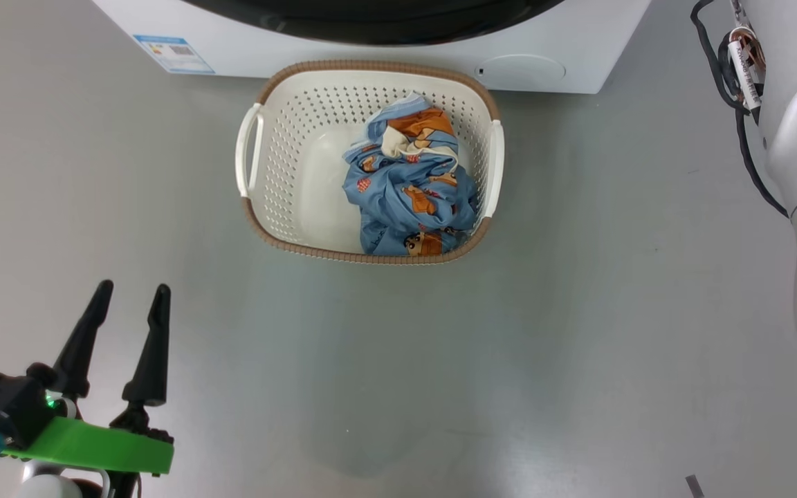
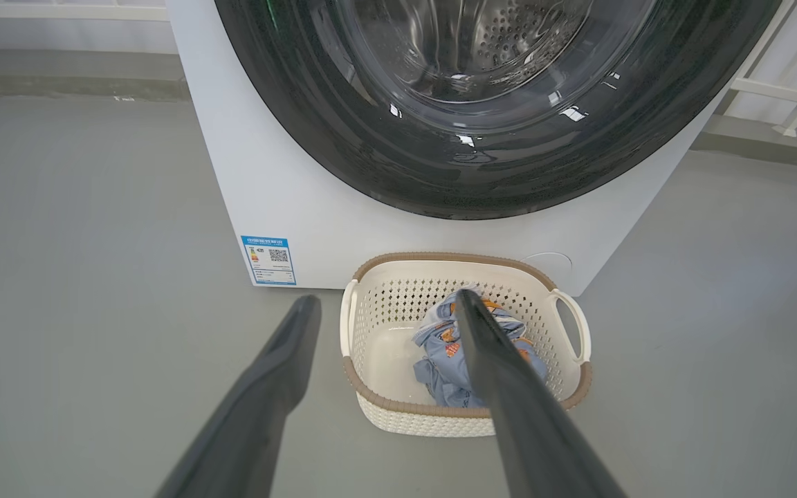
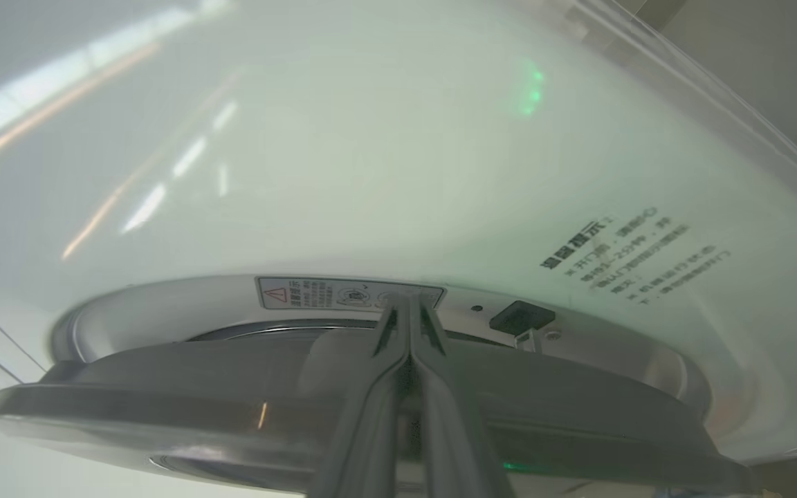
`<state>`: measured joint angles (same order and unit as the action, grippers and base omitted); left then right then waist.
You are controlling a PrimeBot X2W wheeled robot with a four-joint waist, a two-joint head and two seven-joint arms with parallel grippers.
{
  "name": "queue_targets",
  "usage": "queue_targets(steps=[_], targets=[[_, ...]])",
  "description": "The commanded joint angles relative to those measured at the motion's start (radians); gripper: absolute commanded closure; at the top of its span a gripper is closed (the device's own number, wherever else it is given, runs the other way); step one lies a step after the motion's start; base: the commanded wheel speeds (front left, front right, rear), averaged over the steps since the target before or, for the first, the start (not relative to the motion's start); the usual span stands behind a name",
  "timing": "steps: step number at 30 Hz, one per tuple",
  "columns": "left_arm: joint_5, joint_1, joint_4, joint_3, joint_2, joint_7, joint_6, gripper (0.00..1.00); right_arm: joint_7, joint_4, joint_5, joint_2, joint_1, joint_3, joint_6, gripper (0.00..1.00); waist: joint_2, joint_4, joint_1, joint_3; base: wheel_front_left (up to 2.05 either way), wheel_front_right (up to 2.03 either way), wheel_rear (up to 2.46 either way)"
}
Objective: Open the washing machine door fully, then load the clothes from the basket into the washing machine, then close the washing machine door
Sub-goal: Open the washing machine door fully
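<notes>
Dark two-fingered left gripper (image 1: 133, 286): spread wide, empty, lower left of head view, fingers pointing up-frame. Dark right gripper (image 3: 409, 304): fingers pressed together across the edge of the glossy black round washing machine door (image 3: 163, 377); contact unclear. Light blue cartoon-print clothes (image 1: 409, 187): bundled inside cream perforated plastic basket (image 1: 371, 66), centre frame, just before the white boxy washing machine (image 1: 343, 55), well apart from left gripper.

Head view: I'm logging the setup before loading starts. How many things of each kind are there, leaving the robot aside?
Washing machine: 1
Basket: 1
Clothes bundle, lying in the basket: 1
Total: 3
</notes>
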<state>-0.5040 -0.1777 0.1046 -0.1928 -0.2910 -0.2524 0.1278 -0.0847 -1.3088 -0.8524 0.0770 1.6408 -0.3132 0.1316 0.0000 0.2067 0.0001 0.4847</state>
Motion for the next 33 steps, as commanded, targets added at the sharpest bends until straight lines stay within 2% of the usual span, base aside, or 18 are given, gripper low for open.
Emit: queue_targets(steps=[1, 8, 15, 24, 33], targets=[[-0.011, -0.025, -0.019, 0.035, -0.031, -0.009, 0.003, 0.0, 0.004, 0.02, 0.017, -0.027, 0.046, -0.002, -0.001, 1.0, 0.0, 0.005, 0.0, 0.007, 0.0, 0.0, 0.0], [-0.017, -0.038, -0.014, 0.04, -0.024, -0.009, 0.003, 0.0, 0.007, 0.018, 0.032, -0.027, 0.034, -0.008, -0.001, 1.0, 0.0, 0.021, 0.0, 0.017, 0.0, 0.0, 0.0], [-0.022, -0.044, -0.012, 0.043, -0.019, -0.009, 0.003, 0.0, -0.046, 0.018, 0.024, -0.027, 0.036, 0.002, -0.001, 1.0, 0.0, 0.03, 0.0, 0.023, 0.0, 0.0, 0.0], [-0.022, -0.057, -0.015, 0.049, -0.013, -0.009, 0.003, 0.0, -0.184, 0.018, -0.057, -0.027, 0.059, 0.081, -0.001, 1.0, 0.0, 0.035, 0.0, 0.024, 0.0, 0.0, 0.0], [-0.012, -0.061, -0.031, 0.073, -0.017, -0.009, 0.003, 0.0, -0.328, 0.067, -0.17, -0.027, 0.011, 0.174, -0.001, 1.0, 0.0, 0.024, 0.0, 0.009, 0.0, 0.0, 0.0]])
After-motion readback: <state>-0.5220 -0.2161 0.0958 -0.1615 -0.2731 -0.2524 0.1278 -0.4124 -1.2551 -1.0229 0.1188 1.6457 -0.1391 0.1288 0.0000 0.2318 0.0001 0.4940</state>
